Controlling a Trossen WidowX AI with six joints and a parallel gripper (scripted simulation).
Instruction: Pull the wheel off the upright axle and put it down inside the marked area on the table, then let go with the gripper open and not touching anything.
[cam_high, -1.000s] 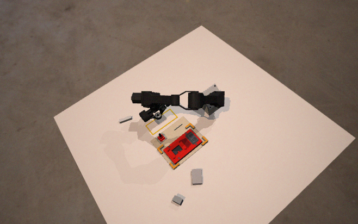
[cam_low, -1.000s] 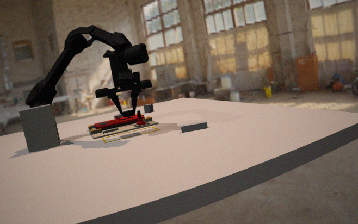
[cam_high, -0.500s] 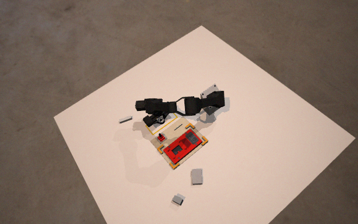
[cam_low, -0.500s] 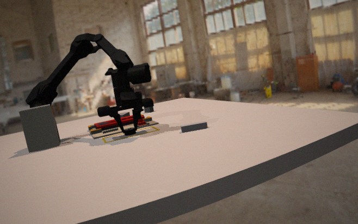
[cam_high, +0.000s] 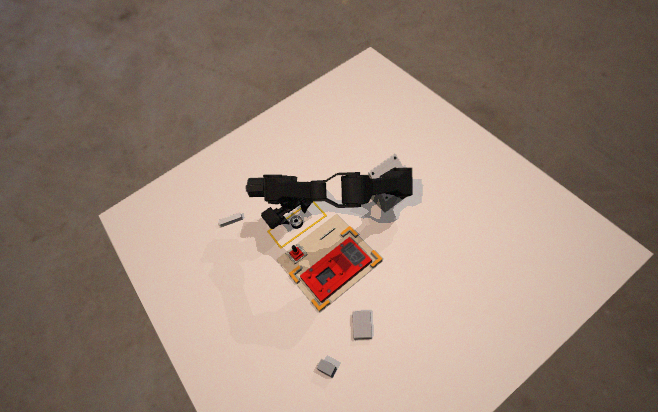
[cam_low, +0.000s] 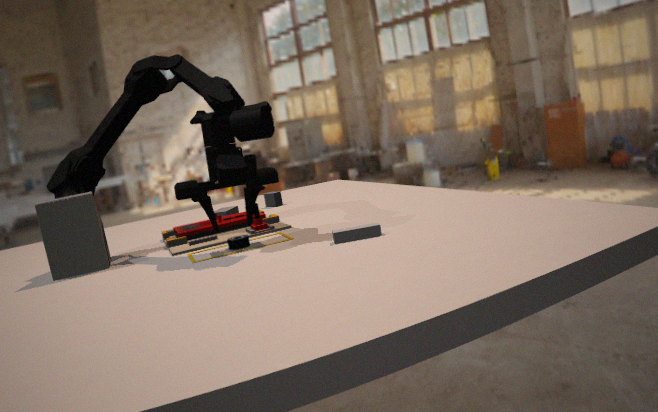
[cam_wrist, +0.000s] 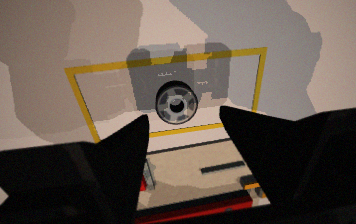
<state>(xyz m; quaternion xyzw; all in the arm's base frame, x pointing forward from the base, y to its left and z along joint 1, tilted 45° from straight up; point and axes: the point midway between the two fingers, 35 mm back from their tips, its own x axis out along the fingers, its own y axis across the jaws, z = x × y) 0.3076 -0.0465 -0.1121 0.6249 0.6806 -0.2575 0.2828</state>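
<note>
The small dark wheel with a grey hub (cam_high: 296, 225) (cam_low: 238, 243) (cam_wrist: 164, 103) is flat, hub side up, off the axle and within the yellow outline of the marked area (cam_high: 303, 231) (cam_low: 192, 258) (cam_wrist: 100, 66). It looks to be at table level; a tiny gap under it cannot be ruled out. My gripper (cam_high: 295, 214) (cam_low: 234, 227) (cam_wrist: 184, 115) is open. Its fingertips stand apart on either side, just above the wheel, with visible gaps to it. The upright axle on its red base (cam_high: 295, 253) (cam_low: 259, 226) stands bare beside the marked area, partly behind a finger in the exterior view.
A tan board (cam_high: 338, 223) beside the marked area bears a red panel (cam_high: 312, 285) (cam_low: 192, 228) between orange corner brackets. A low grey bar (cam_high: 231, 220) (cam_low: 356, 234) lies beyond the marked area. Two grey blocks (cam_high: 362, 325) (cam_high: 327, 367) are past the board. A large grey block (cam_low: 72, 237) stands near the arm's base.
</note>
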